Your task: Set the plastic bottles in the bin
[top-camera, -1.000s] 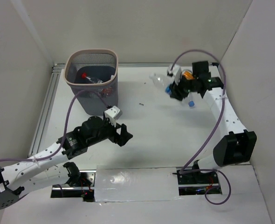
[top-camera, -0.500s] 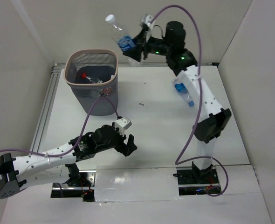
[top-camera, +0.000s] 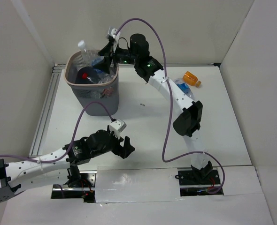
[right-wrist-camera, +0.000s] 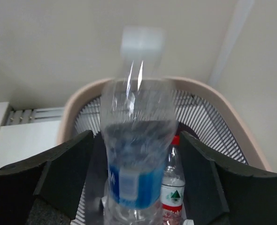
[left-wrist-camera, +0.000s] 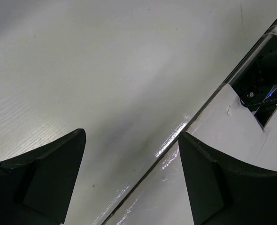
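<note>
The bin (top-camera: 95,104) stands at the far left, grey mesh with a beige rim. My right gripper (top-camera: 103,59) hangs over its mouth, jaws wide open. A clear bottle (top-camera: 88,52) with a white cap and blue label is between the fingers without touching them, motion-blurred in the right wrist view (right-wrist-camera: 137,154). A red-capped bottle (right-wrist-camera: 175,187) lies inside the bin (right-wrist-camera: 244,129). Another blue-labelled bottle (top-camera: 181,87) lies on the table, partly under the right arm. My left gripper (top-camera: 125,146) is open and empty over the table's near edge (left-wrist-camera: 131,178).
An orange bottle (top-camera: 191,78) lies at the far right of the table. White walls close in the back and both sides. A metal rail (top-camera: 47,110) runs along the left edge. Taped panels (top-camera: 134,185) cover the near edge.
My right arm swung left from the right side of the table to above the bin with the white-capped bottle, and its jaws have opened. My left arm shifted slightly.
</note>
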### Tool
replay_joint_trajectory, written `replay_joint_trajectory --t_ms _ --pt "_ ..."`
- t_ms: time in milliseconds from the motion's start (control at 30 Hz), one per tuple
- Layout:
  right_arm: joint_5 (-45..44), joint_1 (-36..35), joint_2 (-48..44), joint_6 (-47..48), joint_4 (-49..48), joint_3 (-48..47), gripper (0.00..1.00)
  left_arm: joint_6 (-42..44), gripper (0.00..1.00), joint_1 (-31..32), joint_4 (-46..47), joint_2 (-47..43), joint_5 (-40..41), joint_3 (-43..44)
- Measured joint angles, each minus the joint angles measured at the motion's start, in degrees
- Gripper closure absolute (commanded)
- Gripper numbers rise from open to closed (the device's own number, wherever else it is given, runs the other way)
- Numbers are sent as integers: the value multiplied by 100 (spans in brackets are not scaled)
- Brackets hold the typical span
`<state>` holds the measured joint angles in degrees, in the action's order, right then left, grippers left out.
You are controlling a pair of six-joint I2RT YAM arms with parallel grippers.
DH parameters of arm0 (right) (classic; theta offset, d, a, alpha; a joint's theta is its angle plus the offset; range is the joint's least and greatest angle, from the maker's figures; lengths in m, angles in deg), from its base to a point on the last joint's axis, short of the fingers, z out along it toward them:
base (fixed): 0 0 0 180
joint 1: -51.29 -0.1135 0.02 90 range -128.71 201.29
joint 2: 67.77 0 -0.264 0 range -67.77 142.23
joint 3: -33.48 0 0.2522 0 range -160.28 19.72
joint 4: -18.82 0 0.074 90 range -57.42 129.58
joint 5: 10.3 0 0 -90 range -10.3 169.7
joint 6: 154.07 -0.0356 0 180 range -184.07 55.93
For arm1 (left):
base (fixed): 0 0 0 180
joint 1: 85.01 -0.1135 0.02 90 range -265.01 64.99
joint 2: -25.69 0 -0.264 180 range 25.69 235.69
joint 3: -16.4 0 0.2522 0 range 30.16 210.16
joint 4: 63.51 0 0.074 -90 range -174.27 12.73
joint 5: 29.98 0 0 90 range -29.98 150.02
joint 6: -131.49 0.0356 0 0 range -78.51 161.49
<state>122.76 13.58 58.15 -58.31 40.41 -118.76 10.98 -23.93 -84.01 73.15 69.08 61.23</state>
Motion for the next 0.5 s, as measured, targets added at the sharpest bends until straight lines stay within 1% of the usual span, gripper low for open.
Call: replay_joint_trajectory --t_ms 33,67,133,167,267,333,400,500 --pt "-85 7 125 -28 -17 -42 18 -13 8 11 -7 -22 13 -7" --pt "-184 11 238 -42 -28 -87 10 -22 8 17 -7 -46 24 -24" --pt "-308 44 415 -98 -26 -144 2 -92 8 22 -33 -76 55 -57" --pt "-409 55 498 -122 -33 -179 1 -122 8 22 -46 -85 76 -79" --pt "-608 111 538 -144 -22 -181 1 -142 8 22 -70 -85 111 -146" --pt "-872 175 505 -140 -22 -243 1 -144 8 22 -83 -85 120 -162" --pt "-1344 310 367 -15 55 -251 1 -144 8 22 -66 -83 122 -162" --pt "-1934 721 -90 195 166 28 20 -144 8 24 4 -61 122 -179"
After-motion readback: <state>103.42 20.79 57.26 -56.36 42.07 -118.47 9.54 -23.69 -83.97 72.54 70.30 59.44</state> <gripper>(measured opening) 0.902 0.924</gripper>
